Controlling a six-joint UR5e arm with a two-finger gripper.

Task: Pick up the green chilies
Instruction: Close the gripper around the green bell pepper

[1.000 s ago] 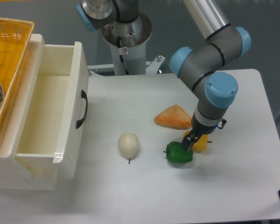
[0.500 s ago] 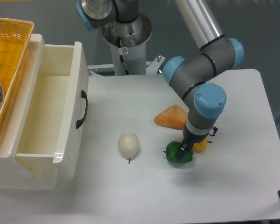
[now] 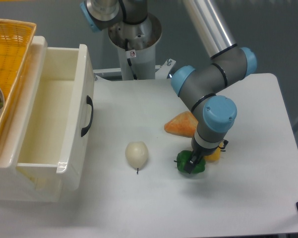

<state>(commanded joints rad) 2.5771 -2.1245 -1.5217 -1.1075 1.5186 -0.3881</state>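
Gripper point(image 3: 192, 164) just above the green chili point(image 3: 187, 162), still lowering — jaw opening hidden by the wrist, can't tell if it has a grip. Chili sits on the table point(image 3: 248, 198), touching the yellow pepper point(image 3: 214, 154), right of the white onion point(image 3: 137, 153)

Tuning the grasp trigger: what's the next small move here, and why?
Probably lower the end effector. It is still above the green chilies, which rest on the table, so lowering should come before any grip. Whether its fingers will straddle the chilies isn't clear from this view.

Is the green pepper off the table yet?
No. The green pepper sits on the table, with the gripper still coming down over it; jaws' closure cannot be told.
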